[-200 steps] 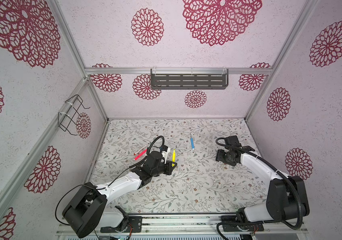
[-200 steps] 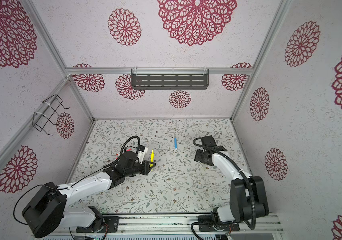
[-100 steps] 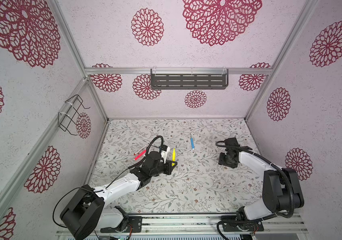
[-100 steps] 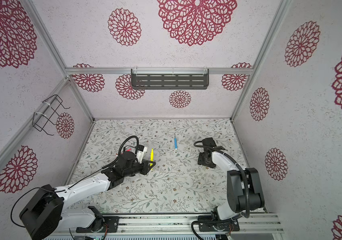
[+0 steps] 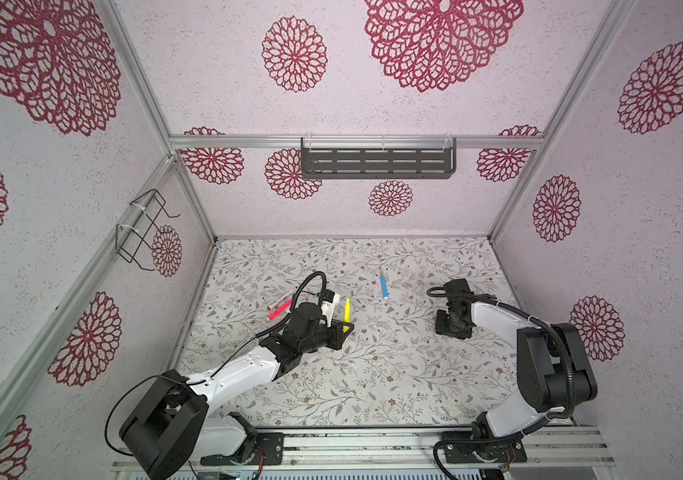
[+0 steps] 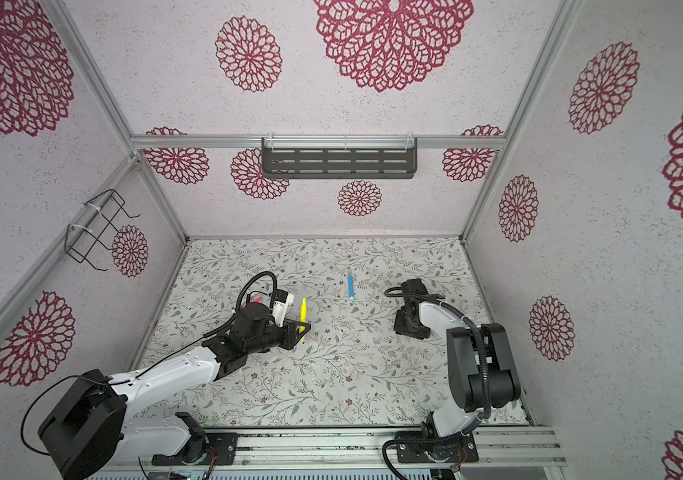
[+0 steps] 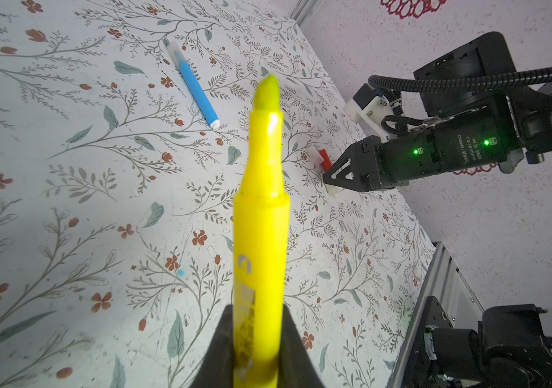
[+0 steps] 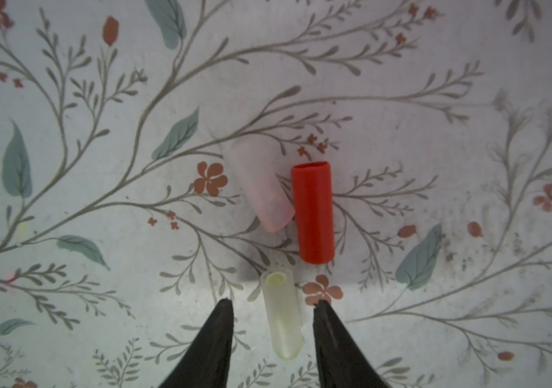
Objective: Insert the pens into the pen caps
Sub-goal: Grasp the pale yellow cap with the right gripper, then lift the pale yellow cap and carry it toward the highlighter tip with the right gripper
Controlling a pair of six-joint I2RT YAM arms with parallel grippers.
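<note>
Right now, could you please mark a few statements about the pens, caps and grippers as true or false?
1. The left gripper holds the yellow pen. True.
2. The blue pen is in the right gripper. False: it lies on the table.
3. The red cap lies beside the pink cap. True.
4. The right gripper grips the red cap. False: its jaws stand open on either side of the yellowish cap.
</note>
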